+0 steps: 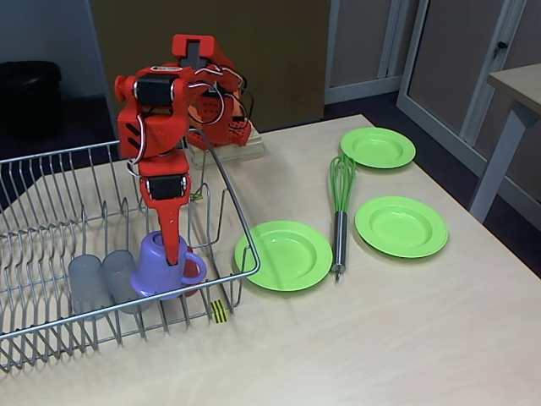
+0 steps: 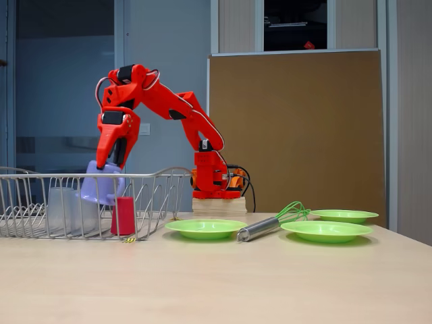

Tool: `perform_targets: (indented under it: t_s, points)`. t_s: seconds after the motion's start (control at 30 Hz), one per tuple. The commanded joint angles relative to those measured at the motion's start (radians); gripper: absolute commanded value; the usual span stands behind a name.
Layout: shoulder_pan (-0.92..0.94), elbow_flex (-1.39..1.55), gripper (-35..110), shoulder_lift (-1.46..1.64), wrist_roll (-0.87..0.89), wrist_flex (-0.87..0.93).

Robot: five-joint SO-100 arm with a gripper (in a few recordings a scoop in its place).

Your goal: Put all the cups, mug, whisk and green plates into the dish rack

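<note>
Three green plates (image 1: 283, 255) and whisk (image 1: 341, 211) pending; gripper (image 1: 167, 247) clamped on mug (image 1: 161, 266) over dish rack (image 1: 51, 228), next: release.

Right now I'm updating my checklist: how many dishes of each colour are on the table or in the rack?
Green: 4, three plates and the whisk
Grey: 2 cups
Purple: 1 mug, in the gripper
Red: 1 cup
Total: 8
</note>
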Motion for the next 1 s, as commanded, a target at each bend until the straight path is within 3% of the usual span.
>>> perform_targets:
  t_s: [0.0,0.97]
  points:
    - [0.011,-0.023,11,0.021,-0.017,0.002]
    - [-0.014,-0.075,11,-0.083,-0.038,-0.006]
